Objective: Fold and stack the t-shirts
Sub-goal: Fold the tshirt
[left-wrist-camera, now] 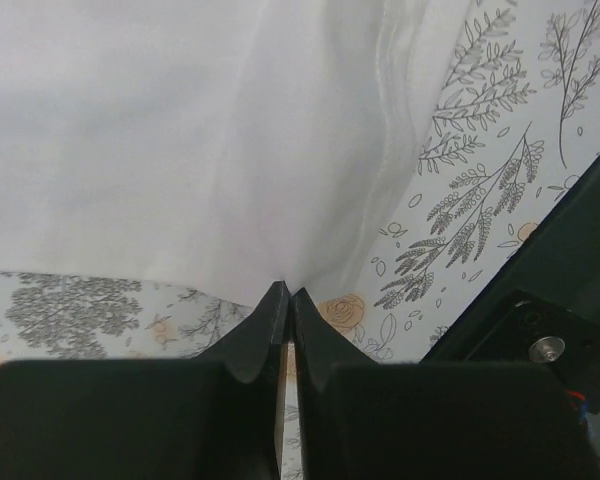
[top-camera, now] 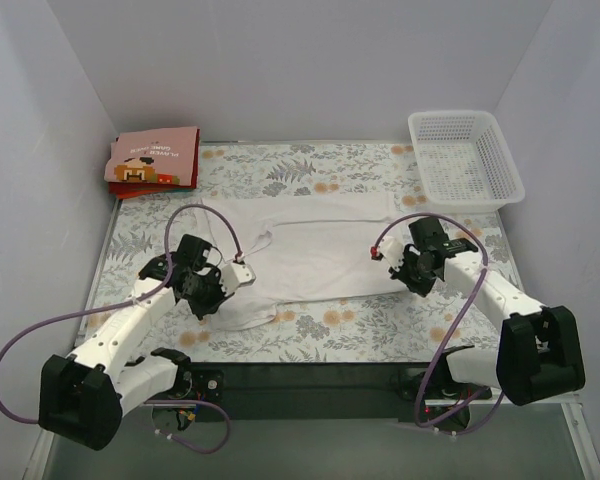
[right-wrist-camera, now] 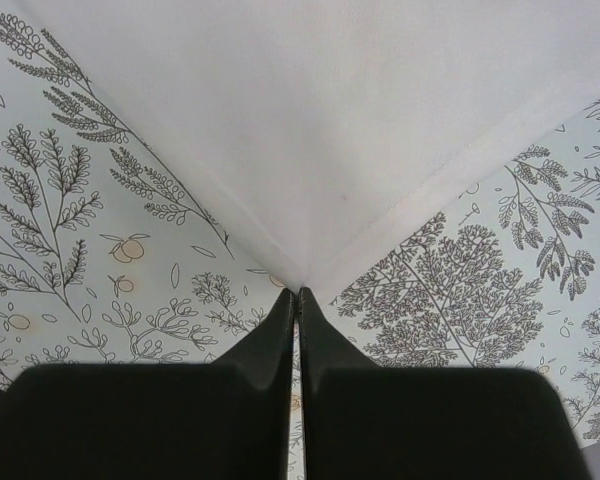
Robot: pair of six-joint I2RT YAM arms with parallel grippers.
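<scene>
The white t-shirt (top-camera: 315,250) lies spread across the middle of the floral table, lengthwise left to right. My left gripper (top-camera: 208,296) is shut on the shirt's near left edge (left-wrist-camera: 180,150); its tips pinch the cloth (left-wrist-camera: 287,292). My right gripper (top-camera: 408,270) is shut on the shirt's near right corner (right-wrist-camera: 330,120), with the tips at the cloth's point (right-wrist-camera: 297,292). A folded pink t-shirt with a brown pixel figure (top-camera: 155,158) lies on a folded red one (top-camera: 150,188) at the back left corner.
A white plastic lattice basket (top-camera: 465,157) stands at the back right. Grey walls close the table on three sides. The black front rail (top-camera: 310,375) runs along the near edge; it also shows in the left wrist view (left-wrist-camera: 570,250). Purple cables loop over both arms.
</scene>
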